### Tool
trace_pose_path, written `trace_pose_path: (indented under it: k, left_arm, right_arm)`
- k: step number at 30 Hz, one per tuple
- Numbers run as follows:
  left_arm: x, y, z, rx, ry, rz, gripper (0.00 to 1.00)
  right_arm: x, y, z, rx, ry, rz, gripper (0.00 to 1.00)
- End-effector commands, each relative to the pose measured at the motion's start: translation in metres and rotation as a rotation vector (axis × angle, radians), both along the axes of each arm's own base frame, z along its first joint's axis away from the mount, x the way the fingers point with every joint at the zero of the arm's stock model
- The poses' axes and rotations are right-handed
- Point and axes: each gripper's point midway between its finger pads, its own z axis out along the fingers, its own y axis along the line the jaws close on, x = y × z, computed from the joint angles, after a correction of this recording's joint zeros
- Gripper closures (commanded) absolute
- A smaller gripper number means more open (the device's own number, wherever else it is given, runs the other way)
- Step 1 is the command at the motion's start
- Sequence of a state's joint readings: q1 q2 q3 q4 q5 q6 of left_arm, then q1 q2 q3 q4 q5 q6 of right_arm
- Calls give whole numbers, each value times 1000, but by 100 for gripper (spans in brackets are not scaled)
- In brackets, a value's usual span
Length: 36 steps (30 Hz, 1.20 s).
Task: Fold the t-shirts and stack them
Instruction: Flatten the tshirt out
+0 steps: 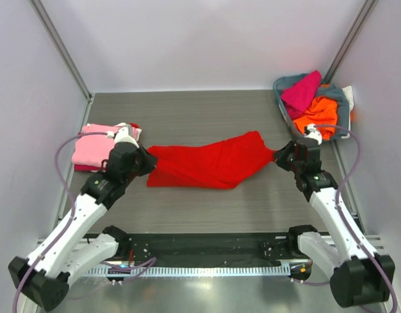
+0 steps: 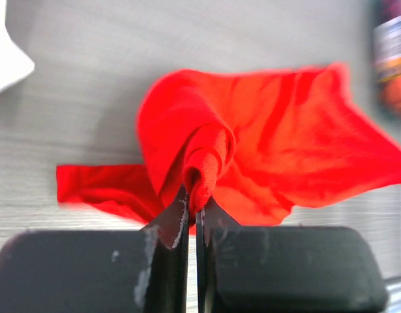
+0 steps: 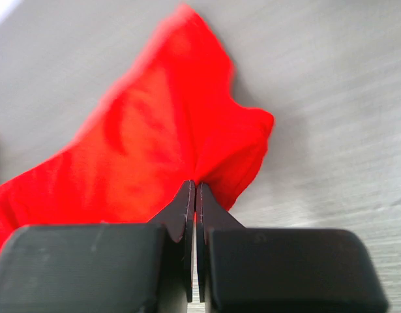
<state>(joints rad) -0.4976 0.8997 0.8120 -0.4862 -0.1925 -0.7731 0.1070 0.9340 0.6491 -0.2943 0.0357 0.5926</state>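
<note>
A bright red t-shirt [image 1: 210, 164] hangs stretched above the middle of the table between both arms. My left gripper [image 1: 150, 161] is shut on a bunched fold of the red t-shirt [image 2: 252, 143] at its left end. At the right end my right gripper [image 1: 277, 156] pinches an edge of the red t-shirt [image 3: 154, 143], jaws shut on the cloth. A folded pink t-shirt [image 1: 92, 149] lies on a magenta one at the far left, behind the left arm. Magenta [image 1: 301, 91] and orange [image 1: 315, 112] t-shirts sit in the basket.
The grey-blue basket [image 1: 343, 101] stands at the back right corner, close behind the right gripper. A white cloth [image 2: 8, 52] shows at the upper left of the left wrist view. Enclosure walls rise on the left, right and back.
</note>
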Motion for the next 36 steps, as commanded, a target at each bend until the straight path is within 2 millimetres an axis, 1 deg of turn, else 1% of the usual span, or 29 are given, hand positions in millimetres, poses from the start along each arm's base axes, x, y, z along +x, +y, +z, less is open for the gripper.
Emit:
trace_pose_path:
  k: [1, 2, 3, 4, 5, 7, 8, 9, 12, 14, 16, 17, 19, 21, 22, 23, 24, 25, 26, 27, 28, 29, 30, 31, 32, 33, 34, 35, 36]
  left_arm:
    - [-22, 19, 45, -18, -92, 25, 100]
    - [-29, 24, 58, -27, -110, 30, 100]
    - [-34, 27, 67, -39, -131, 36, 100]
    - [-43, 33, 85, -70, -186, 43, 100]
    - [-50, 38, 98, -85, -209, 49, 100]
    - [-63, 45, 120, -118, -272, 46, 100]
    - [-73, 48, 133, -143, -316, 35, 100]
    - [-80, 50, 148, -167, -353, 25, 100]
    - [-98, 58, 172, -211, -424, 17, 100]
    - [-103, 63, 179, -226, -447, 29, 100]
    - [-100, 66, 179, -220, -446, 54, 100]
    - [-97, 67, 176, -214, -435, 69, 100]
    - [-81, 67, 154, -164, -360, 120, 99]
    - [-64, 61, 133, -131, -297, 142, 100]
    - [-52, 59, 116, -112, -271, 160, 100]
    - [-44, 61, 107, -93, -260, 196, 100]
    - [-35, 60, 99, -81, -250, 218, 100]
    - [-19, 56, 88, -60, -236, 236, 100]
    - [-10, 54, 72, -34, -214, 250, 100]
    - [2, 53, 62, -8, -199, 271, 98]
    - [24, 42, 48, -2, -166, 252, 91]
    - [39, 44, 40, 14, -147, 276, 91]
    - [49, 28, 32, -29, -106, 209, 83]
    - [71, 27, 11, -61, -31, 218, 80]
    - [80, 21, 10, -97, -9, 195, 77]
    - [90, 16, 19, -124, -14, 176, 70]
    - [97, 14, 20, -124, -15, 174, 62]
    - [103, 15, 15, -104, -6, 182, 57]
    - [109, 18, 18, -94, -17, 197, 51]
  right_arm:
    - [-5, -6, 69, -18, -171, 2, 99]
    - [-14, -6, 97, -14, -253, 4, 99]
    - [-19, -7, 110, -15, -289, 4, 99]
    - [-26, -9, 121, -19, -317, 3, 99]
    - [-38, -10, 148, -15, -396, 1, 99]
    - [-55, -13, 175, -12, -476, -5, 99]
    - [-72, -15, 201, -3, -564, -9, 99]
    - [-81, -16, 212, 3, -605, -11, 99]
    - [-115, -23, 250, 28, -751, -43, 99]
    - [-130, -29, 267, 39, -811, -72, 99]
    - [-138, -35, 272, 40, -835, -103, 99]
    - [-137, -36, 272, 42, -831, -110, 99]
    - [-126, -34, 261, 39, -783, -108, 99]
    - [-109, -33, 242, 43, -711, -114, 98]
    - [-93, -31, 228, 39, -648, -114, 98]
    - [-81, -30, 209, 38, -589, -122, 98]
    - [-71, -30, 198, 35, -546, -129, 97]
    - [-59, -30, 185, 39, -497, -142, 92]
    - [-37, -28, 158, 22, -405, -139, 84]
    - [-21, -26, 153, 20, -396, -135, 71]
    - [1, -23, 137, 10, -352, -130, 45]
    - [10, -21, 126, 2, -310, -123, 37]
    - [18, -18, 124, 0, -295, -110, 32]
    - [23, -16, 122, -1, -274, -95, 29]
    - [27, -10, 126, 4, -261, -63, 29]
    - [27, -8, 115, 5, -217, -53, 29]
    - [26, -6, 110, 11, -204, -50, 30]
    - [22, -6, 95, 21, -175, -54, 31]
    - [17, -7, 93, 24, -182, -57, 32]
